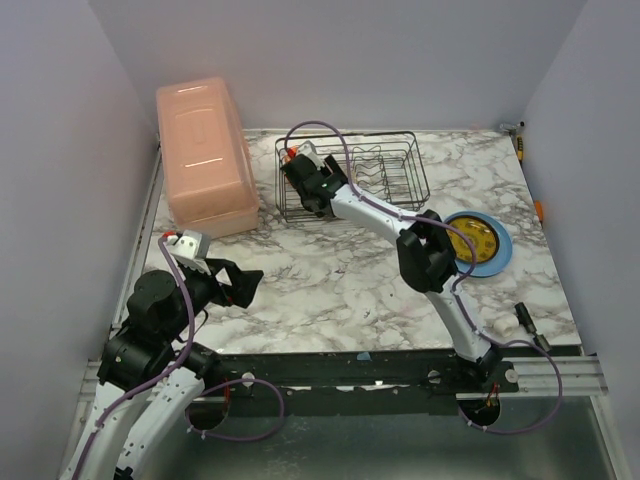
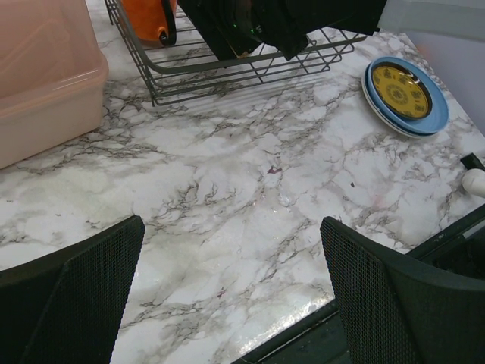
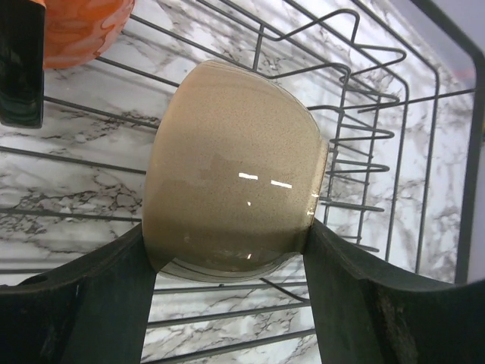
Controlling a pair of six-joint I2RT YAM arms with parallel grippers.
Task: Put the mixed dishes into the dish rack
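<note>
My right gripper is shut on the small pale bowl and grips its two sides. It holds the bowl tilted inside the left part of the black wire dish rack, just over the wire floor. The orange mug lies in the rack's left end. The yellow-brown plate sits on the light-blue plate right of the rack. The teal-rimmed white plate is under the light-blue one. My left gripper is open and empty over the near-left table.
The pink lidded box stands left of the rack, close to it. A small dark tool lies at the near right, and small items lie along the right edge. The marble table ends in a black front rail.
</note>
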